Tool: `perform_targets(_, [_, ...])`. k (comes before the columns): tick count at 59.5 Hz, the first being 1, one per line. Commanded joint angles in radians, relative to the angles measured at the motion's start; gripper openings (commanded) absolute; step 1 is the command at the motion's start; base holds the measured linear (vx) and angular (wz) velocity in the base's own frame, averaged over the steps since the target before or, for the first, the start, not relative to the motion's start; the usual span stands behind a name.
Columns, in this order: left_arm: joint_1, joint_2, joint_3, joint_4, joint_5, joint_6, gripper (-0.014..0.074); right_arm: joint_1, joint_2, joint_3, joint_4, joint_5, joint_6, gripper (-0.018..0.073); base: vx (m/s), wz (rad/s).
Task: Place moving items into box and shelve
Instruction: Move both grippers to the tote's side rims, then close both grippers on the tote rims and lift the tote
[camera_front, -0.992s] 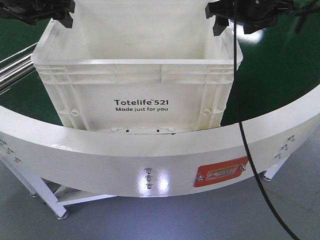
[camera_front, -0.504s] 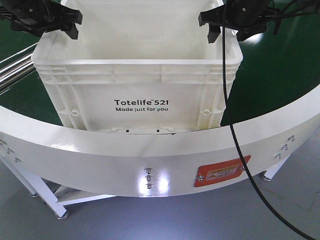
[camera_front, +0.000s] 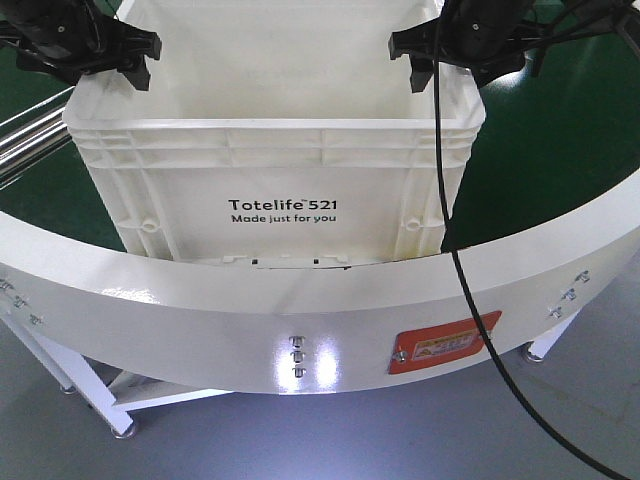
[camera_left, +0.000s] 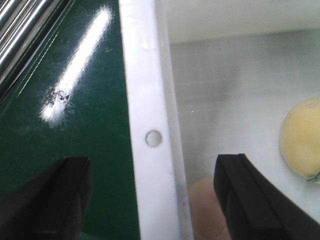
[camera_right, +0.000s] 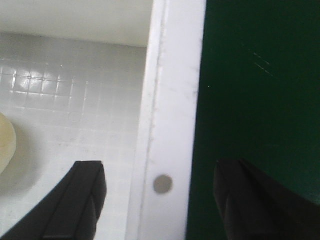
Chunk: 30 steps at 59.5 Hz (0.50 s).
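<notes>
A: Up close, the white box (camera_front: 270, 170) sits on the green table (camera_front: 560, 150), label facing us!
B: Inside, the yellow plush (camera_left: 302, 145) and the pinkish plush (camera_left: 207, 212) lie on its floor
A: Left gripper (camera_left: 150, 167) spread wide astride the left rim, right gripper (camera_right: 161, 169) likewise astride the right

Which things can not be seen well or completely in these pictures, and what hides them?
Front view: the near wall of the crate hides its floor and both toys.
Left wrist view: the pinkish toy is blurred and partly behind a finger of the left gripper; the yellow toy is cut by the right edge.
Right wrist view: only a sliver of a pale toy shows at the left edge.
</notes>
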Motion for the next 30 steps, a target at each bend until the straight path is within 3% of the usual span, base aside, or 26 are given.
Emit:
perform_targets(1, [-0.004,-0.054,-0.036,0.007,-0.025,-0.009,0.0594,-0.004,-0.057,-0.032,-0.024,-0.01,0.003,0.0504,0.0,0.0])
perform_targets(15, [-0.004,-0.054,-0.036,0.008,-0.013,-0.009,0.0587,-0.004,-0.057,-0.032,-0.051,0.006,0.031,0.0491,0.0,0.0])
perform_targets(30, [-0.004,-0.054,-0.036,0.008,-0.01,-0.01,0.0463,-0.004,-0.057,-0.032,-0.048,0.023,0.033,0.033,0.0,0.0])
